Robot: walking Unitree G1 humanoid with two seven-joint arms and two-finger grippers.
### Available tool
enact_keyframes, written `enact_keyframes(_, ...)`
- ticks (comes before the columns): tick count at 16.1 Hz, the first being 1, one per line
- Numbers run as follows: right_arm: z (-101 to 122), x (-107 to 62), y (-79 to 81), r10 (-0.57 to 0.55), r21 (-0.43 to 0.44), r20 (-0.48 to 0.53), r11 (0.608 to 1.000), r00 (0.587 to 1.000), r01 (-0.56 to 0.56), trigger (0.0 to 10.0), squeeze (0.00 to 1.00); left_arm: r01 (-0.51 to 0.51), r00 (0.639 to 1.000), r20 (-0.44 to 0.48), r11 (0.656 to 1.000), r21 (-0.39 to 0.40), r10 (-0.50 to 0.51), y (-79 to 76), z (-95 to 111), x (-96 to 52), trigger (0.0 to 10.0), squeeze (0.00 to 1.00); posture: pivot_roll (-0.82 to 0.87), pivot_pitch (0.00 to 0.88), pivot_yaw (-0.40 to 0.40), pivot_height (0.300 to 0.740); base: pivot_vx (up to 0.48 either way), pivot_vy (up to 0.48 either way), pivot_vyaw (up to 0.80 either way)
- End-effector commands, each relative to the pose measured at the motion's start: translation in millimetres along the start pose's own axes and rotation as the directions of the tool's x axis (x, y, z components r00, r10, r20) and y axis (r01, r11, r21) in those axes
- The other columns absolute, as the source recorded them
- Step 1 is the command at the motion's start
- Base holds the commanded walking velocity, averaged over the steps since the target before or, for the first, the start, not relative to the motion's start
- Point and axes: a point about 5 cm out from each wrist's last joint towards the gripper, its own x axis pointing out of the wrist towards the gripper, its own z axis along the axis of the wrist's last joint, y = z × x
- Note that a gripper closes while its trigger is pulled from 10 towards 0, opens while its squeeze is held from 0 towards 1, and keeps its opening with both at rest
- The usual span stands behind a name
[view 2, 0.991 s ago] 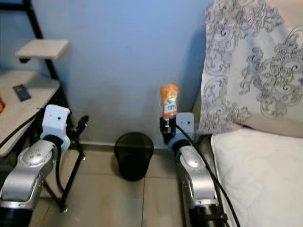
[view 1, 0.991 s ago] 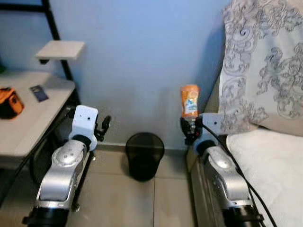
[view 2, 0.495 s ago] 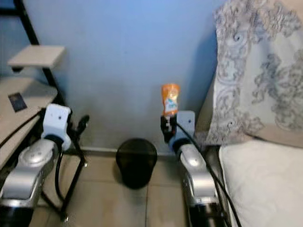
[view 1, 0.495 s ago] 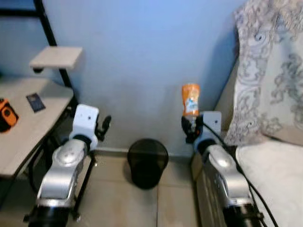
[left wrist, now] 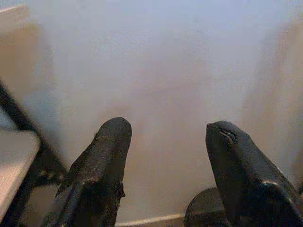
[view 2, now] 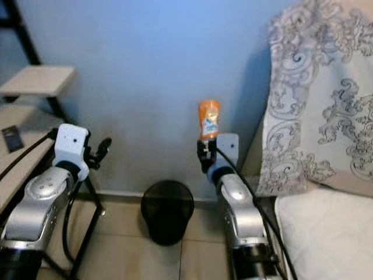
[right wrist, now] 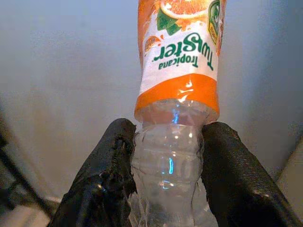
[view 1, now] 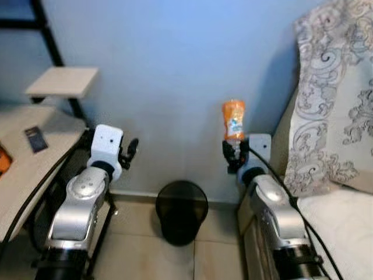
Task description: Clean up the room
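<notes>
A pale blue wall [view 1: 169, 70] is taking up most of the frame, with a patterned pillow [view 1: 335, 111] at the right edge and a light desk [view 1: 23, 157] at the left. At lower centre a black mesh waste bin [view 1: 181, 210] is standing on the tiled floor. The right gripper [right wrist: 165, 165] is pinching the clear end of an empty orange drink bottle [view 1: 233, 120], holding it upright just right of centre, above and to the right of the bin. The left gripper [left wrist: 165, 156] is hanging spread and empty at centre left. The step in hand is likely binning the bottle: it needs carrying leftward over the bin's mouth and lowering before the fingers are parting, so it is not glancing off the rim.
</notes>
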Motion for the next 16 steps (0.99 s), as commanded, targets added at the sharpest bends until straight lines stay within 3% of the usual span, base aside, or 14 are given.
enact_keyframes(1,0.8,0.0,-9.9,-0.034,-0.009,0.002,0.999,0.999,0.034,10.0,0.0,0.024,1.0,0.003,1.0,0.009,-0.024,-6.9,1.8,2.4,10.0,0.0,0.01,0.0,-0.016,0.74,0.352,0.0,0.54)
enact_keyframes(7,-6.4,-8.6,-13.6,-0.01,-0.046,-0.019,0.999,1.0,0.009,10.0,0.0,0.039,0.999,0.003,0.999,0.028,-0.039,-2.7,-0.6,-6.6,10.0,0.0,0.01,0.0,-0.017,0.74,0.35,0.0,0.09)
enact_keyframes(10,-22.9,-11.1,-22.0,0.031,-0.07,-0.096,0.997,0.995,-0.038,10.0,0.0,0.079,0.997,-0.03,0.995,0.055,-0.077,-6.6,-10.9,-12.3,10.0,0.0,0.02,0.0,-0.037,0.74,0.336,0.0,0.0)
enact_keyframes(12,-40.5,-7.6,-25.7,0.124,-0.208,-0.204,0.964,0.971,-0.166,10.0,0.0,0.186,0.982,-0.06,0.973,0.139,-0.179,-12.5,-20.1,-13.5,10.0,0.0,0.03,0.0,-0.047,0.74,0.319,0.0,0.0)
enact_keyframes(15,-59.0,1.5,-26.0,0.166,-0.293,-0.352,0.915,0.921,-0.277,10.0,0.0,0.346,0.938,-0.095,0.915,0.207,-0.333,-20.0,-24.7,-13.9,10.0,0.0,0.03,0.0,-0.044,0.74,0.0,0.0,0.0)
enact_keyframes(16,-69.5,6.5,-20.7,0.191,-0.325,-0.439,0.877,0.878,-0.354,10.0,0.0,0.453,0.891,-0.126,0.856,0.249,-0.435,-26.0,-25.3,-13.9,10.0,0.0,0.03,0.0,-0.044,0.74,0.0,0.0,0.0)
